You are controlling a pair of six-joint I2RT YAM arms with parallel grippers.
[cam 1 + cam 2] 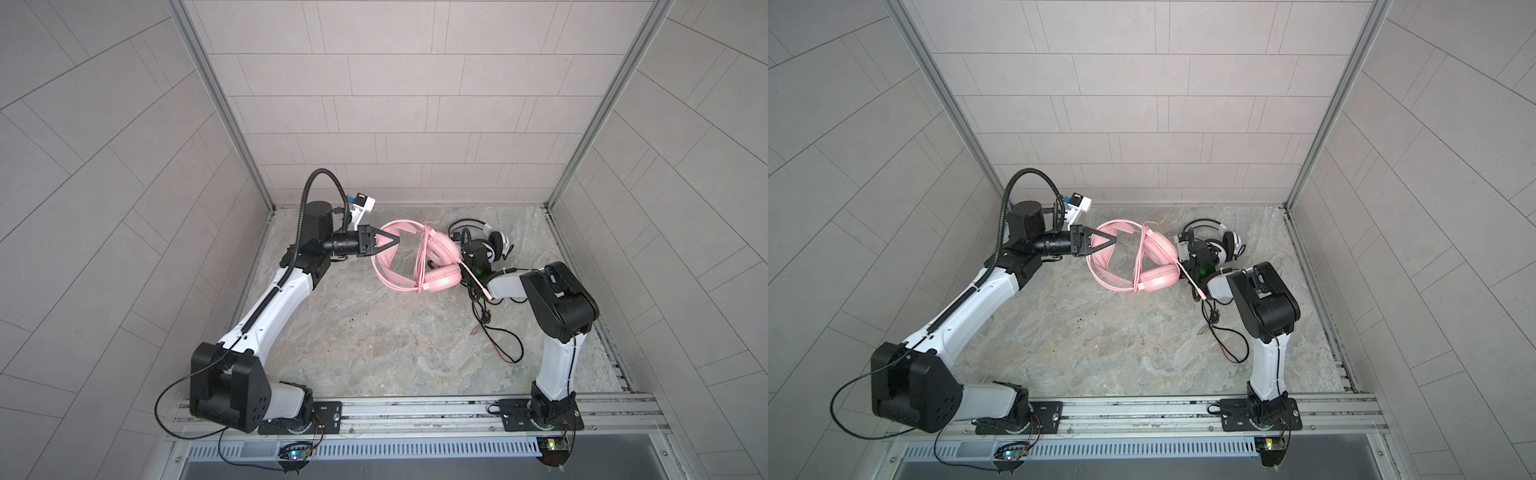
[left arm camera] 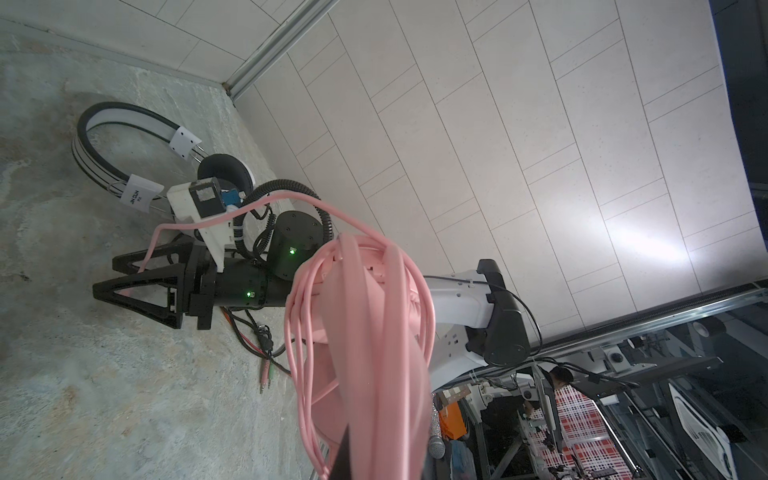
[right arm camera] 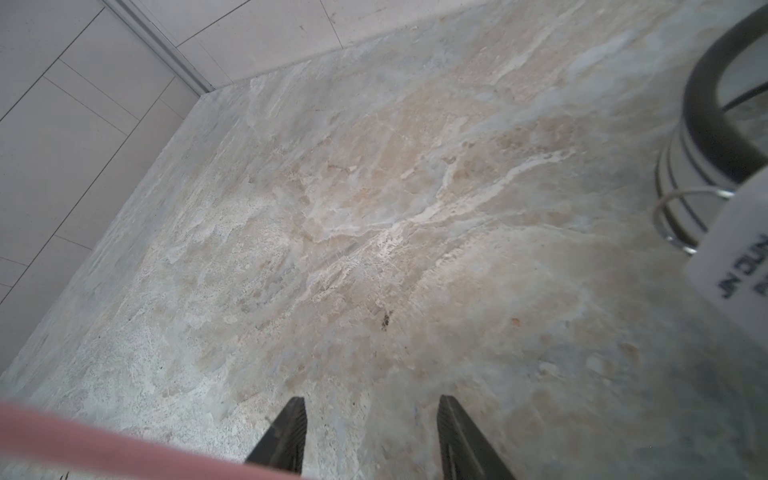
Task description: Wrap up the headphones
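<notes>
The pink headphones hang above the floor near the back, with their pink cable wound round them in several turns. My left gripper is shut on the pink headband. A loose stretch of that cable runs to my right gripper and passes between its fingers, which stand apart. In both top views the right fingertips are hidden behind the pink earcups. The white-and-black headphones lie on the floor by the back right corner.
A loose black cable with a red wire and small plugs trails over the floor by the right arm. Tiled walls close in the back and both sides. A metal rail runs along the front edge.
</notes>
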